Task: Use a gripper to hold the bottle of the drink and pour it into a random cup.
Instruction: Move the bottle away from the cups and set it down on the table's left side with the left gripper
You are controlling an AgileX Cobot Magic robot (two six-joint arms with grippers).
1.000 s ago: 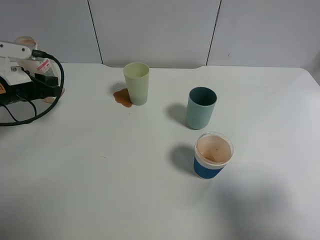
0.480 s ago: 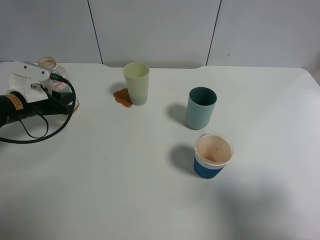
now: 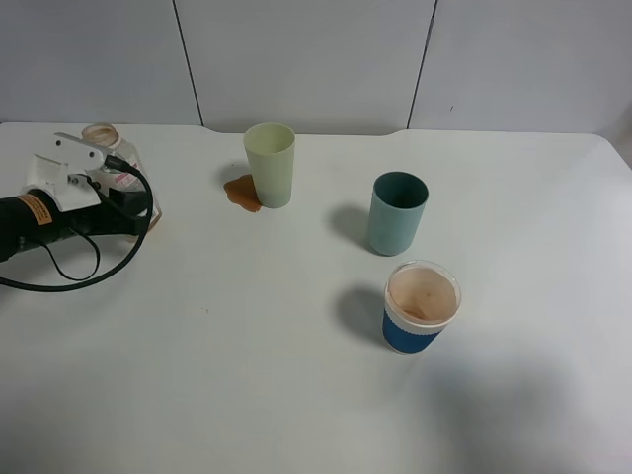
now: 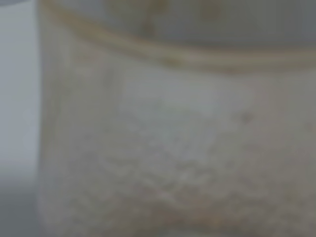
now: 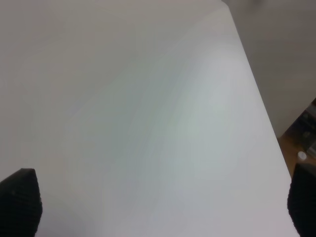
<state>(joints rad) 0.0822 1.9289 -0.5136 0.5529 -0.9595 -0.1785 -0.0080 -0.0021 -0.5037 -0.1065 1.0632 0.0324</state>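
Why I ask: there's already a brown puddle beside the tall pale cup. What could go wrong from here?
1. The bottle in the left gripper has no cap, so tilting it early could spill drink on the table.
2. The pale yellow-green cup is tall and narrow; a nudge from the bottle might tip it, or the pour might miss and add to the brown puddle at its foot.

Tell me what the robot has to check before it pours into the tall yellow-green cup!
1. Is the left gripper shut on the bottle: ok.
2. Is the cap off the bottle: ok.
3. Is the tall yellow-green cup standing upright: ok.
4. Is the way from the bottle to that cup clear: ok.
5. Is the spot beside the cup clean: not ok, an orange-brown puddle lies by its base.
6. How much drink is in the bottle: cannot tell.
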